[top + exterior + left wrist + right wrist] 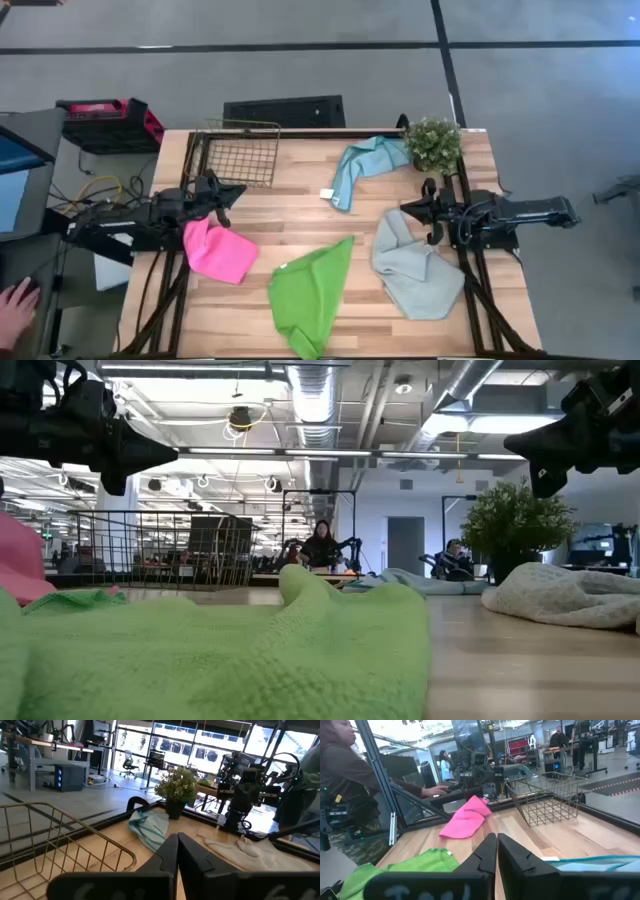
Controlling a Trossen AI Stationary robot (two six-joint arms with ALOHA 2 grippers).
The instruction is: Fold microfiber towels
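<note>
Four towels lie crumpled on the wooden table: the hot pink towel (220, 250) at the left, the bright green towel (312, 292) at the front middle, the pale grey towel (414, 268) at the right, and the teal-blue towel (365, 163) with its white tag at the back. My left gripper (236, 192) is shut and empty, raised just beyond the pink towel. My right gripper (408, 210) is shut and empty, raised at the grey towel's far edge. Both fingertip pairs show closed in the wrist views (177, 842) (497, 842).
A wire basket (240, 152) stands at the back left. A small potted plant (434, 143) stands at the back right beside the teal towel. Bare wood lies in the table's middle (300, 215). People stand beyond the table's left side (350, 775).
</note>
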